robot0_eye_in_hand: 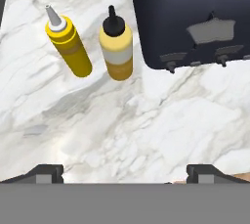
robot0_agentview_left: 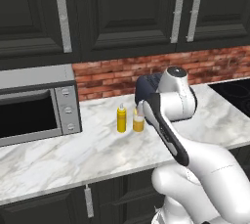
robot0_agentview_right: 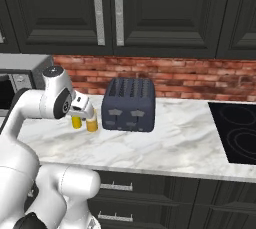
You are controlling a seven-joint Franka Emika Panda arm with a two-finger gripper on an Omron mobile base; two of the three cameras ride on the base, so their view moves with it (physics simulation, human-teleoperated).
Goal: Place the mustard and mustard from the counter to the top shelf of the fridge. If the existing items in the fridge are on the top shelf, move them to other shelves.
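Dark cabinet doors with brushed metal handles hang over a red brick backsplash and a white, grey-veined marble counter (robot0_agentview_left: 97, 152).

Left base view: a silver microwave (robot0_agentview_left: 36, 103) sits at 9 o'clock on the counter. Near centre stand two yellow squeeze bottles, close together but apart: the slimmer mustard (robot0_agentview_left: 121, 118) and, at its 3 o'clock, the wider mustard (robot0_agentview_left: 138, 121), partly covered by the arm. The white arm rises from 5 o'clock and bends over the counter in front of a dark toaster (robot0_agentview_left: 146, 87). A black cooktop (robot0_agentview_left: 237, 93) occupies the 3 o'clock edge.

Right base view: the arm rises from 7 o'clock, its hand held at 9 o'clock above the counter. The gripper (robot0_agentview_right: 82, 108) hangs just over both bottles, which show beneath it, the slimmer one at (robot0_agentview_right: 76, 121) and the wider one at (robot0_agentview_right: 92, 124). The toaster (robot0_agentview_right: 128, 105) stands at the bottles' 3 o'clock, just beside them. The cooktop (robot0_agentview_right: 237, 130) lies at 3 o'clock, and the microwave (robot0_agentview_right: 17, 75) at 9 o'clock.

Hand view: looking down on the marble, the slimmer bottle with pale nozzle (robot0_eye_in_hand: 68, 42) lies at 11 o'clock, the wider bottle with black cap and pale band (robot0_eye_in_hand: 116, 47) at 12 o'clock, both upright on the counter and untouched. The toaster (robot0_eye_in_hand: 195, 17) takes the 1 o'clock corner. The two fingertips (robot0_eye_in_hand: 46, 171) stand spread fully wide at the bottom edge, released, with nothing between them.
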